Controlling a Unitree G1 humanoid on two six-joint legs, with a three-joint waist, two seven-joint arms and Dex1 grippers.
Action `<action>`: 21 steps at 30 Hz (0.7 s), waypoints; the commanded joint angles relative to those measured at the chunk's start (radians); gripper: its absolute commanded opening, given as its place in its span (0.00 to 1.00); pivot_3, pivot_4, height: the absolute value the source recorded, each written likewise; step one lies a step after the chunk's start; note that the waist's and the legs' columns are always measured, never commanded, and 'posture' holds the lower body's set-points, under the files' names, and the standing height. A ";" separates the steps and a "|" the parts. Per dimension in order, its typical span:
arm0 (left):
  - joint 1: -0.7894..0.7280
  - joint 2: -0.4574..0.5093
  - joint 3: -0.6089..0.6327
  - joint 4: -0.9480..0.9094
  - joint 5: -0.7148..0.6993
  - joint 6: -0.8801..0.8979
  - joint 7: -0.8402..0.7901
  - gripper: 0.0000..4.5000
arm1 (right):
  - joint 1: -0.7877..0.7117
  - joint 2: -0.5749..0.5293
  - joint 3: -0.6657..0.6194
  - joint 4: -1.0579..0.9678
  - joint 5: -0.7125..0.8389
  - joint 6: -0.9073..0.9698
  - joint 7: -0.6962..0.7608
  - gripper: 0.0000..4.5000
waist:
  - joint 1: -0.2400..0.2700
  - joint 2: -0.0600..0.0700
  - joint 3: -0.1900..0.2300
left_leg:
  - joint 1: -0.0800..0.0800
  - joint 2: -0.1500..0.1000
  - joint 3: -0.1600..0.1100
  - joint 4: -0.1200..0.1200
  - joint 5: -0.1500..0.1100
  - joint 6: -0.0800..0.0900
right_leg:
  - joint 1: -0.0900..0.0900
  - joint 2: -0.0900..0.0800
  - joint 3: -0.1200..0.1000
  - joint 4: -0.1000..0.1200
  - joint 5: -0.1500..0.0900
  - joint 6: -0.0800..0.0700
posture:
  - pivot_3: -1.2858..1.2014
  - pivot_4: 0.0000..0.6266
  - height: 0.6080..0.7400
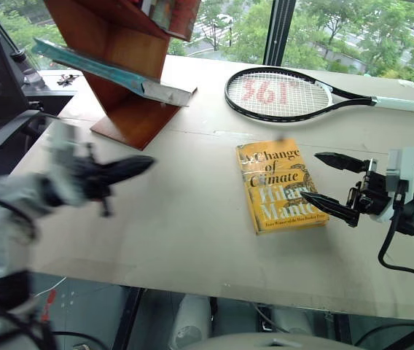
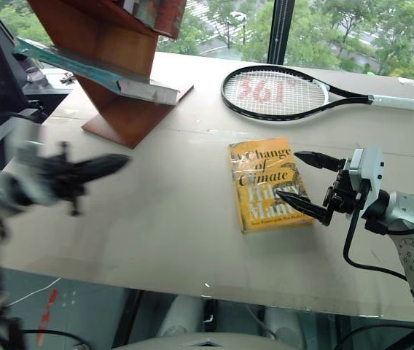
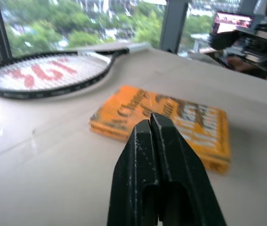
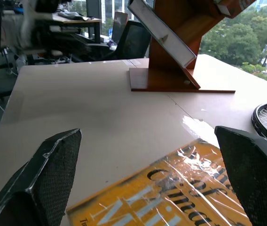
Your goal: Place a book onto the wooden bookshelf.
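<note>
The left tool (image 3: 151, 123) is showing its two black fingers pressed together, holding nothing. Just beyond it, the yellow-orange book (image 3: 171, 123) is lying flat on the worktop (image 3: 44, 169). Beyond the book, a tennis racket (image 3: 49, 73) is lying flat.

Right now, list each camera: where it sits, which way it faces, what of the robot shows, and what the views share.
Left eye view and right eye view: head-mounted, looking forward and down over the table; both arms show, left end effector shut, right end effector open beside the yellow book.
Left wrist view: looks along shut fingers toward the yellow book and the racket.
Right wrist view: looks between open fingers toward the wooden bookshelf, the book resting on it.
Shared: all show the yellow book.
</note>
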 commanded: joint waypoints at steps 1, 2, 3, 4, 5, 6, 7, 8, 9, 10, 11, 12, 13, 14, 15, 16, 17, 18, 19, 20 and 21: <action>-0.093 -0.183 -0.135 0.064 0.266 -0.270 0.327 0.02 | 0.014 0.026 -0.076 -0.103 0.069 -0.026 -0.039 1.00 | 0.004 -0.001 -0.001 | 0.000 -0.002 0.000 0.000 0.000 0.000 | 0.001 0.000 0.000 0.000 0.000 0.000 | 0.52 0.24 1.00; -0.106 -0.209 -0.163 0.102 0.312 -0.319 0.360 0.02 | 0.015 0.032 -0.085 -0.120 0.088 -0.021 -0.057 1.00 | 0.003 -0.001 -0.001 | 0.001 -0.004 0.000 0.000 0.000 0.000 | 0.002 0.001 0.000 -0.001 0.000 0.000 | 0.52 0.24 1.00; -0.135 -0.239 -0.180 0.159 0.358 -0.374 0.410 0.02 | 0.014 0.039 -0.095 -0.143 0.112 -0.016 -0.076 1.00 | -0.002 0.000 -0.001 | 0.002 -0.004 0.000 0.000 0.000 0.000 | 0.002 0.000 0.001 -0.001 0.000 0.000 | 0.52 0.24 1.00; -0.162 -0.257 -0.188 0.208 0.379 -0.417 0.440 0.02 | 0.011 0.044 -0.102 -0.161 0.130 -0.011 -0.094 1.00 | -0.007 0.000 -0.001 | 0.002 -0.004 0.001 0.000 0.000 0.000 | 0.002 0.001 0.002 -0.001 0.000 0.000 | 0.52 0.24 1.00; -0.195 -0.269 -0.192 0.263 0.405 -0.466 0.474 0.02 | 0.008 0.046 -0.107 -0.177 0.143 -0.010 -0.112 1.00 | -0.010 0.000 -0.001 | 0.003 -0.004 0.002 -0.001 0.000 0.000 | 0.002 0.001 0.003 -0.001 0.000 0.000 | 0.52 0.24 1.00; -0.226 -0.273 -0.188 0.313 0.429 -0.510 0.510 0.02 | 0.006 0.048 -0.109 -0.188 0.150 -0.010 -0.126 1.00 | -0.014 0.000 -0.001 | 0.003 -0.004 0.002 -0.001 0.000 0.000 | 0.002 0.001 0.003 -0.001 0.000 0.000 | 0.52 0.24 1.00; -0.253 -0.274 -0.179 0.355 0.441 -0.542 0.538 0.02 | 0.005 0.050 -0.108 -0.196 0.152 -0.011 -0.138 1.00 | -0.017 0.000 -0.001 | 0.003 -0.004 0.002 -0.001 0.000 0.000 | 0.002 0.001 0.003 -0.001 0.000 0.000 | 0.52 0.24 1.00; -0.279 -0.273 -0.170 0.393 0.451 -0.569 0.568 0.02 | 0.005 0.050 -0.106 -0.202 0.154 -0.011 -0.148 1.00 | -0.021 0.000 -0.001 | 0.003 -0.004 0.002 -0.001 0.000 0.000 | 0.002 0.001 0.003 -0.001 0.000 0.000 | 0.52 0.24 1.00; -0.307 -0.265 -0.161 0.434 0.471 -0.601 0.604 0.02 | 0.007 0.051 -0.103 -0.206 0.154 -0.012 -0.155 1.00 | -0.023 0.000 -0.001 | 0.003 -0.004 0.002 -0.001 0.000 0.001 | 0.002 0.001 0.003 -0.001 0.000 0.000 | 0.52 0.24 1.00; -0.336 -0.265 -0.137 0.472 0.467 -0.614 0.646 0.02 | 0.010 0.052 -0.099 -0.209 0.150 -0.014 -0.162 1.00 | -0.023 0.000 -0.001 | 0.003 -0.004 0.002 -0.002 0.000 0.001 | 0.002 0.001 0.003 -0.001 0.000 0.000 | 0.52 0.24 1.00; -0.358 -0.261 -0.115 0.504 0.462 -0.623 0.682 0.02 | 0.013 0.053 -0.095 -0.211 0.148 -0.016 -0.166 1.00 | -0.023 0.000 -0.001 | 0.003 -0.004 0.002 -0.001 0.000 0.001 | 0.002 0.001 0.003 -0.002 0.000 0.000 | 0.52 0.24 1.00; -0.382 -0.249 -0.093 0.542 0.463 -0.634 0.716 0.02 | 0.016 0.055 -0.091 -0.213 0.143 -0.019 -0.171 1.00 | -0.024 0.000 -0.001 | 0.003 -0.004 0.002 -0.002 -0.001 0.001 | 0.002 0.001 0.003 -0.002 0.000 0.001 | 0.52 0.24 1.00; -0.397 -0.241 -0.081 0.569 0.463 -0.643 0.736 0.02 | 0.017 0.056 -0.088 -0.215 0.140 -0.021 -0.175 1.00 | -0.024 0.000 -0.001 | 0.003 -0.004 0.002 -0.001 -0.001 0.001 | 0.002 0.000 0.003 -0.002 0.000 0.001 | 0.52 0.24 1.00; -0.409 -0.233 -0.065 0.592 0.449 -0.650 0.742 0.02 | 0.017 0.059 -0.086 -0.216 0.136 -0.025 -0.182 1.00 | -0.024 0.000 -0.001 | 0.003 -0.004 0.002 -0.002 -0.001 0.001 | 0.002 0.001 0.002 -0.002 0.000 0.001 | 0.52 0.24 1.00; -0.417 -0.224 -0.058 0.608 0.434 -0.650 0.731 0.02 | 0.014 0.063 -0.084 -0.215 0.131 -0.029 -0.189 1.00 | -0.024 0.000 -0.001 | 0.003 -0.004 0.002 -0.002 -0.001 0.001 | 0.002 0.001 0.002 -0.002 0.000 0.001 | 0.52 0.24 1.00; -0.420 -0.218 -0.056 0.617 0.420 -0.651 0.722 0.02 | 0.014 0.067 -0.083 -0.216 0.128 -0.033 -0.195 1.00 | -0.026 0.000 -0.001 | 0.003 -0.004 0.002 -0.002 -0.001 0.001 | 0.002 0.001 0.002 -0.001 0.000 0.001 | 0.52 0.24 1.00; -0.415 -0.209 -0.068 0.614 0.407 -0.659 0.689 0.02 | 0.015 0.069 -0.081 -0.216 0.126 -0.035 -0.197 1.00 | -0.028 0.000 -0.001 | 0.003 -0.004 0.002 -0.002 -0.001 0.001 | 0.002 0.001 0.002 -0.001 0.000 0.001 | 0.52 0.24 1.00; -0.407 -0.206 -0.082 0.601 0.386 -0.659 0.651 0.02 | 0.016 0.071 -0.080 -0.215 0.123 -0.037 -0.196 1.00 | -0.031 0.000 -0.001 | 0.004 -0.004 0.003 -0.002 -0.001 0.001 | 0.002 0.001 0.003 -0.001 0.000 0.001 | 0.52 0.24 1.00; -0.387 -0.209 -0.105 0.569 0.339 -0.629 0.584 0.02 | 0.019 0.075 -0.079 -0.211 0.118 -0.039 -0.196 1.00 | -0.031 0.000 -0.001 | 0.004 -0.003 0.004 -0.002 -0.001 0.001 | 0.002 0.001 0.003 -0.001 0.000 0.001 | 0.52 0.24 1.00; -0.367 -0.207 -0.127 0.541 0.309 -0.613 0.529 0.02 | 0.021 0.079 -0.079 -0.209 0.114 -0.042 -0.197 1.00 | -0.031 0.000 -0.001 | 0.005 -0.003 0.004 -0.002 -0.001 0.001 | 0.002 0.001 0.003 -0.001 0.000 0.001 | 0.52 0.24 1.00; -0.345 -0.201 -0.147 0.514 0.288 -0.595 0.483 0.02 | 0.025 0.082 -0.079 -0.205 0.107 -0.044 -0.198 1.00 | -0.031 0.001 -0.001 | 0.005 -0.002 0.004 -0.003 -0.001 0.001 | 0.002 0.001 0.003 -0.001 0.000 0.001 | 0.52 0.24 1.00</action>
